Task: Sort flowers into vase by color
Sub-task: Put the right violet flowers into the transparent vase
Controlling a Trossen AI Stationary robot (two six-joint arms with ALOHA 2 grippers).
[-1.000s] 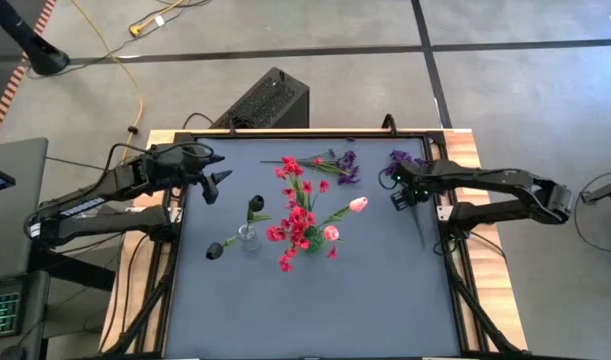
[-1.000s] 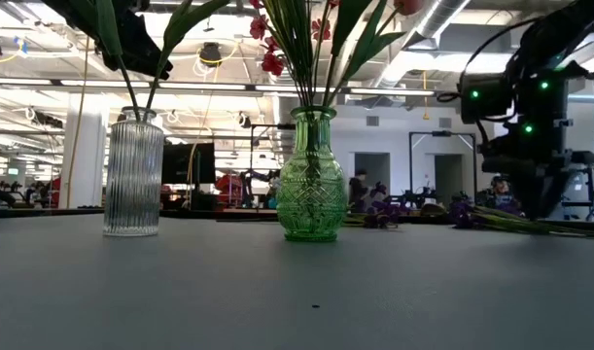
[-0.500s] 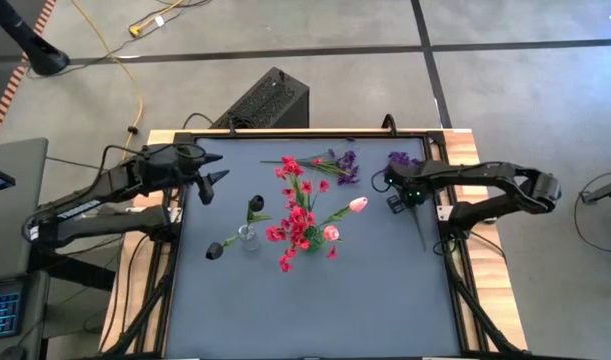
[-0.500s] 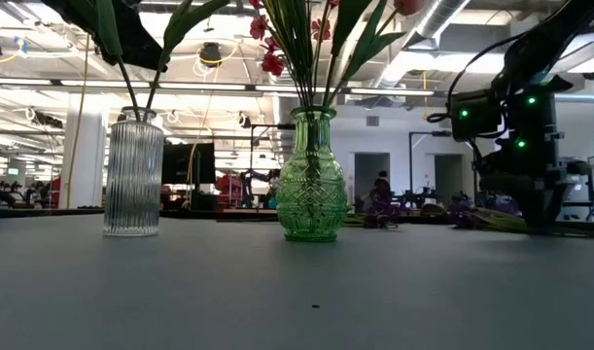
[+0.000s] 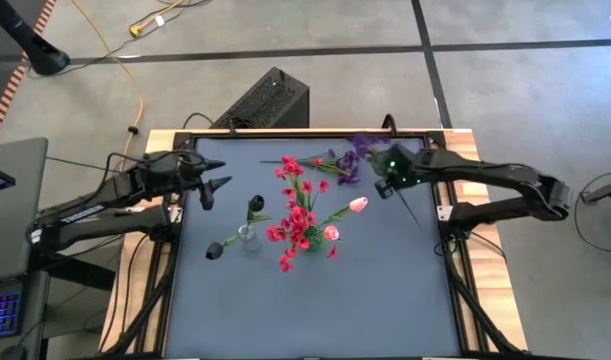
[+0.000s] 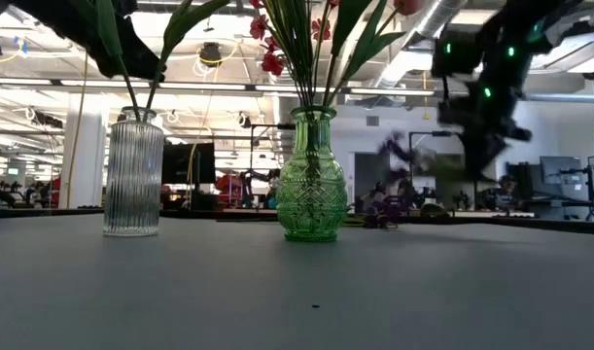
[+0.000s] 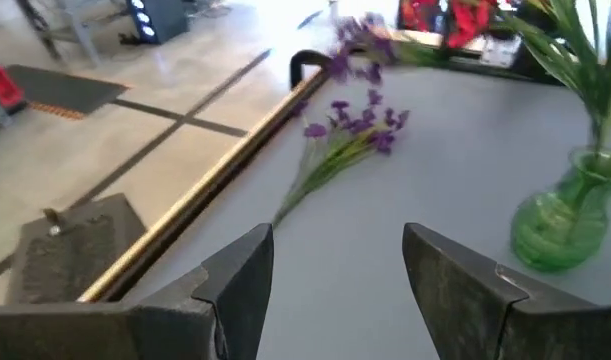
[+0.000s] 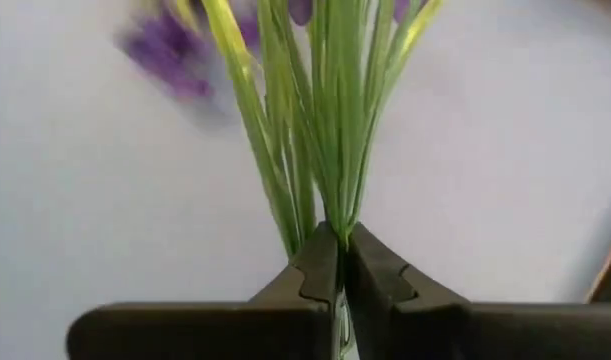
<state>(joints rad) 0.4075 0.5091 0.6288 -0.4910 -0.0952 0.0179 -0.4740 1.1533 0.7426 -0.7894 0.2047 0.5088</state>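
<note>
A purple flower bunch (image 8: pixel 315 110) is pinched by its green stems in the right pincer (image 8: pixel 337 262), whose fingers are clenched on it; in the low view it seems lifted clear of the tabletop (image 5: pixel 315 300), though blurred. A second purple bunch (image 7: pixel 350 135) lies flat near the far edge. Red blossoms (image 5: pixel 297 220) and pink tulips (image 5: pixel 358 205) stand in the green vase (image 6: pixel 312 175); dark tulips (image 5: pixel 255 204) stand in the clear vase (image 6: pixel 133 173). The left pincer (image 7: pixel 330 285) hangs released, holding nothing, above the tabletop's left far corner.
</note>
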